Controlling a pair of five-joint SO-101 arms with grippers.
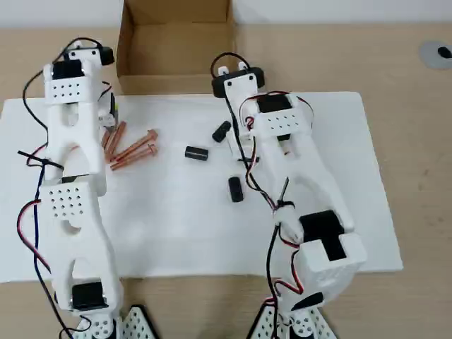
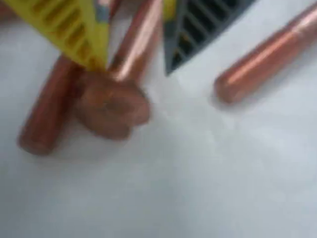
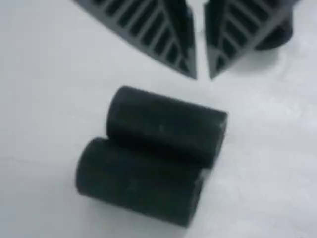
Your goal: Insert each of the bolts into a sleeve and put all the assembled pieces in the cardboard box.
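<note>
None of the work is done yet, by my reading: no bolt sits in a sleeve and nothing has been boxed.

On the wooden worktop [image 1: 417, 141] lies a white mat [image 1: 176, 233], with the box [image 1: 176, 53] at its far edge, open and empty (so every assembled piece still has to be made and carried over).

At the mat's left end, near the box, the left tool [image 2: 133, 67] is down among the bolts [image 1: 134, 150], which lie loose in a small copper heap. Its jaws are part-open, one on either side of a single bolt [image 2: 111, 104] that rests on the mat. A sliver of mat shows beside the shaft, so I judge it not yet clamped.

Toward the middle of the mat, the right tool [image 3: 201, 74] hangs low, all but closed and empty. It is just above two sleeves [image 3: 163, 124] that lie side by side, touching.

Other sleeves [image 1: 197, 153] are scattered separately between the two arms, well apart from the bolts.

What remains is everything: picking up a bolt, picking up a sleeve, mating them, dropping the piece in the box, and repeating for each bolt.
</note>
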